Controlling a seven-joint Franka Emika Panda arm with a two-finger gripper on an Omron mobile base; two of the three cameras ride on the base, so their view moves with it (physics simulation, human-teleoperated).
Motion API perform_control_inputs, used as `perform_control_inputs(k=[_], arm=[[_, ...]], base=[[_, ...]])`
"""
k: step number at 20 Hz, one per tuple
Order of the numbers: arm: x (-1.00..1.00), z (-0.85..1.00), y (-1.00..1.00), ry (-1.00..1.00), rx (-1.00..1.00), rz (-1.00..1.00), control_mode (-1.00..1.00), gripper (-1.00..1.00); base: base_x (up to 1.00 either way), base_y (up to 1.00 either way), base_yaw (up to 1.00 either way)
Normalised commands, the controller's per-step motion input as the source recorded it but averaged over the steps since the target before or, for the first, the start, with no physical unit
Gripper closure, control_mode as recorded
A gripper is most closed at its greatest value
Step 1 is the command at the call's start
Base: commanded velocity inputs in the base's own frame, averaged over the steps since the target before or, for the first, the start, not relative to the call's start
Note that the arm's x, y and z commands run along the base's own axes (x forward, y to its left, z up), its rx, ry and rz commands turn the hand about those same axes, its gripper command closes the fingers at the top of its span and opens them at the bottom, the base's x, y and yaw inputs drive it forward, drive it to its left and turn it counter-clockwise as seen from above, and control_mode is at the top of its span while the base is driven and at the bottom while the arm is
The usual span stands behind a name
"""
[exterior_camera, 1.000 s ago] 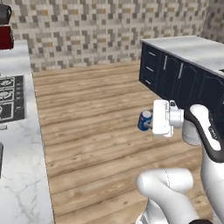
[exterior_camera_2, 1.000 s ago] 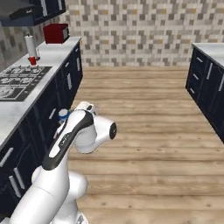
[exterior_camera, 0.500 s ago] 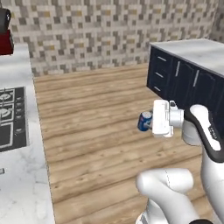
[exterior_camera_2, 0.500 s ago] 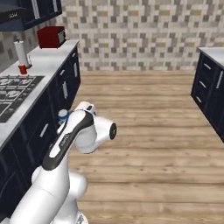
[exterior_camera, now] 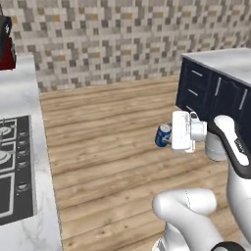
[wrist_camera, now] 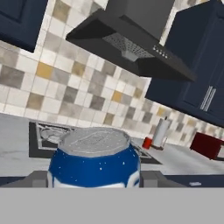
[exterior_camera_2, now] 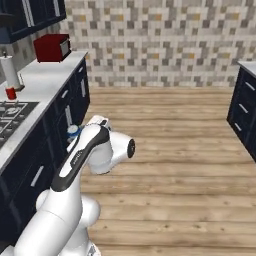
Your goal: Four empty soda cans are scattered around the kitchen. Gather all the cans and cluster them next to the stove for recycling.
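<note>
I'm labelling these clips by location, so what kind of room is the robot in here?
A home kitchen, rendered rather than real. A black gas cooktop is set into a white marble counter over navy cabinets, a dark range hood hangs above, and a mosaic tile backsplash lines the wall.

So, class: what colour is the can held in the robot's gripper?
Blue with a silver top; the can shows best in the hand view.
</note>
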Motion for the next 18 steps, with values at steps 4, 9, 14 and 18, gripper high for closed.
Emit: perform_control_inputs(k=[4, 9, 14, 18], arm=[[0.0, 0.0, 0.0, 0.0, 0.0, 0.0, 1.0, 1.0], [0.0, 0.0, 0.0, 0.0, 0.0, 0.0, 1.0, 1.0], [0.0, 0.0, 0.0, 0.0, 0.0, 0.0, 1.0, 1.0], [0.0, 0.0, 0.0, 0.0, 0.0, 0.0, 1.0, 1.0]], base=[[0.95, 0.21, 0.03], [0.86, 0.22, 0.18], [0.54, 0.13, 0.29], [0.28, 0.04, 0.37]])
